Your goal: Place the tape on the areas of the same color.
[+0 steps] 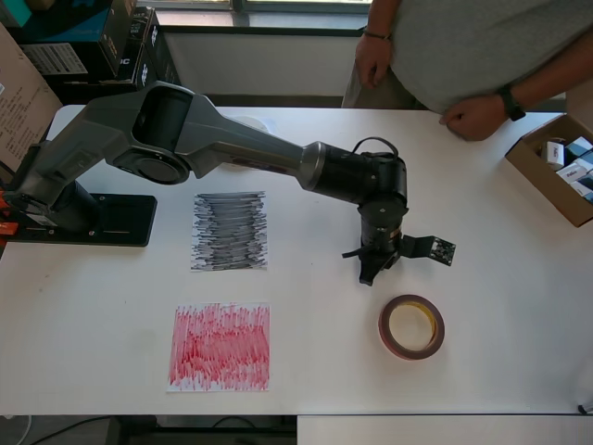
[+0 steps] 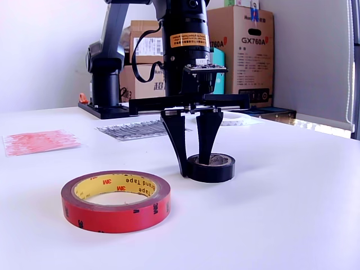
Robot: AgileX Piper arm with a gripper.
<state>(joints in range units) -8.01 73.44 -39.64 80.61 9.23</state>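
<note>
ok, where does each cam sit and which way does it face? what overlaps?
Overhead view: above the table, facing straight down; the whole arm shows, from base plate to end effector.
Exterior view: low at table level, facing the arm's base across the red tape roll; end effector straddles the black tape roll.
Shared: red roll, black patch, red patch.

My black fingers (image 2: 175, 143) straddle a small black tape roll (image 2: 211, 167); nearby, a red roll with yellow core (image 2: 116, 201), black-scribbled patch (image 1: 229, 231), red-scribbled patch (image 1: 220, 347)
</note>
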